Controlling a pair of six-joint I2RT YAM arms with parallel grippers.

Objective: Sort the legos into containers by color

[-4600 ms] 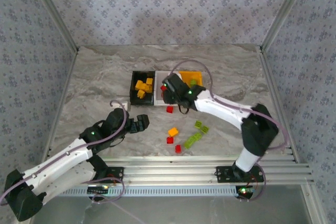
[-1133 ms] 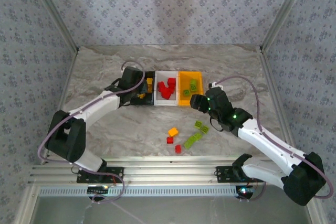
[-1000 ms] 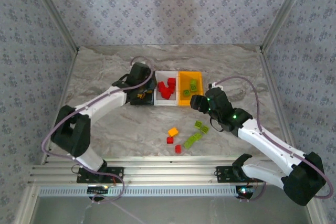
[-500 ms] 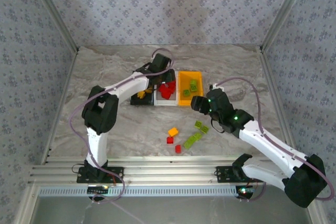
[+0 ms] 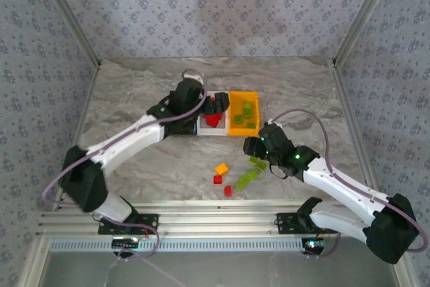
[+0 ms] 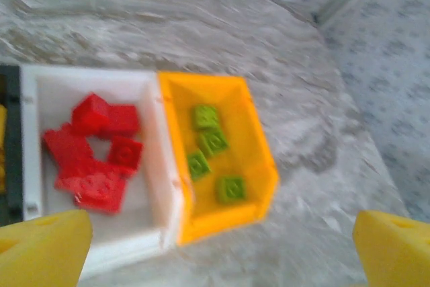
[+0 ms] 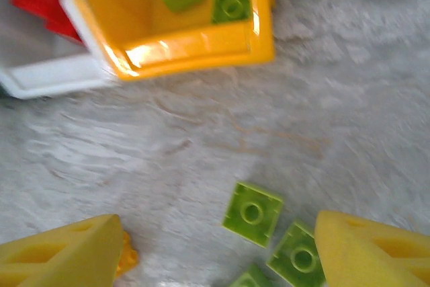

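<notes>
Nearest the near edge of the marble-patterned surface (image 5: pixel 134 166), a small scatter of loose legos lies just right of centre: a red brick (image 5: pixel 228 191), a second red one (image 5: pixel 217 179), an orange brick (image 5: pixel 221 168) and a cluster of lime-green bricks (image 5: pixel 247 178), with two more green pieces (image 5: pixel 257 162) just beyond. The right pincer (image 7: pixel 218 253) hangs over those green pieces, its yellow fingertips (image 7: pixel 376 250) spread wide and pinching nothing; flat green squares lie on the marble between them, and a bit of the orange brick shows beside the left tip.

Past the scatter, the three containers stand touching side by side in a row at mid-surface. The orange bin (image 5: pixel 243 130), the rightmost, holds four green bricks (image 6: pixel 215 142) lying apart on its floor. The white bin (image 5: pixel 213 130) in the middle holds a heap of red bricks (image 6: pixel 94 159), about half a dozen, pressed together toward its left side. The black bin (image 6: pixel 10 210) shows as a dark strip at the left, a sliver of yellow inside it; the left arm crosses over it in the overhead view. The left pincer (image 6: pixel 218 250) is poised above the near wall of the white and orange bins, spread to its widest and carrying nothing.

Open marble runs from the row to the far edge, and from the orange bin to the right edge. The surface left of the row is bare apart from the left arm reaching across it.
</notes>
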